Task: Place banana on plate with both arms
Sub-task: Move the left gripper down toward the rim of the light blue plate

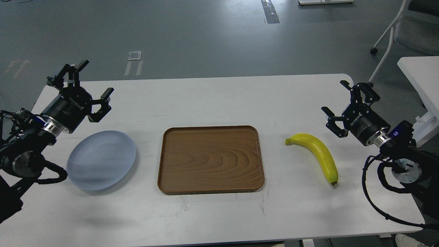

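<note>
Near edge of the white table [219, 219]: bare, nothing of the task here.

Middle band, left to right. The plate [101, 160], pale blue-grey and round, sits toward the left edge with nothing on it. The wooden tray [211, 158], also with nothing on it, lies at the centre, apart from both neighbours. The banana [317, 154] lies flat on the table toward the right edge, its dark tip toward the near side and its other end pointing at the tray. Plate and banana are well apart, with the tray between them.

Farther back, my left gripper [91, 81] hangs above the table near the far-left corner, just beyond the plate, fingers spread wide, holding nothing. My right gripper [337, 97] hovers just beyond the banana's right side, fingers likewise wide apart and bare; how high it rides over the table I can't judge well from this angle.

Progress, as I read it: nothing done yet. Banana ungrasped, plate unfilled. Left to do: pick up the banana with the right, bring it across, probably a handover to the left, then set it down on the plate.
</note>
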You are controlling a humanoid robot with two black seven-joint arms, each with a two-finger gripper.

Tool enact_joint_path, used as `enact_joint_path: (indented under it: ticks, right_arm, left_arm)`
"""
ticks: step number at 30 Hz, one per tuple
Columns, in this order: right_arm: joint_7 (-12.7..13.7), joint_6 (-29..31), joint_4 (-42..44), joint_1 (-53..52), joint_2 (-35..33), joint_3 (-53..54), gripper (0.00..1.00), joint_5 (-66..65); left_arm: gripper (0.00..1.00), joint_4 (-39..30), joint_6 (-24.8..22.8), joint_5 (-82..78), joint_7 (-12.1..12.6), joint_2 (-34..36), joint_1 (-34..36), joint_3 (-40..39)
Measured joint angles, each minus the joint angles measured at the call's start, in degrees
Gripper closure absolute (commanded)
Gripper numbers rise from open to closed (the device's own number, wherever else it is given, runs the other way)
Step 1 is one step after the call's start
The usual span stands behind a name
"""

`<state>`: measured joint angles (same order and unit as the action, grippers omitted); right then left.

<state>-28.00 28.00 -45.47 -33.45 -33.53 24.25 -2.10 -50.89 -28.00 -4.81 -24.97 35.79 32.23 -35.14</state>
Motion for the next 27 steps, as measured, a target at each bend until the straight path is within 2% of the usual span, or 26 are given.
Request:
enact_joint_path:
  ticks: [11,19,22,27]
  right_arm:
    - [-0.01,0.00,0.38,0.02,0.02,-0.34,0.01,-0.01]
    - [-0.01,0.00,0.38,-0.56,-0.14,-0.76,0.01,-0.10]
    - [-0.01,0.00,0.39,-0.62,-0.14,-0.85,0.01,-0.10]
    - [-0.01,0.00,0.38,-0.89,-0.13,-0.88,0.01,-0.16]
  left_arm:
    - [0.00,0.53,0.00,-0.09,0.21,0.33,-0.42,0.11]
    - [0.00,6.49,0.00,-1.85,-0.20,1.60,2.70,-0.17]
    - [0.00,4.17,0.00,-8.40,-1.31,4.10,3.78,-0.34]
    - [0.00,-6.76,-0.01,-28.10,-2.96,11.00,5.58,-0.59]
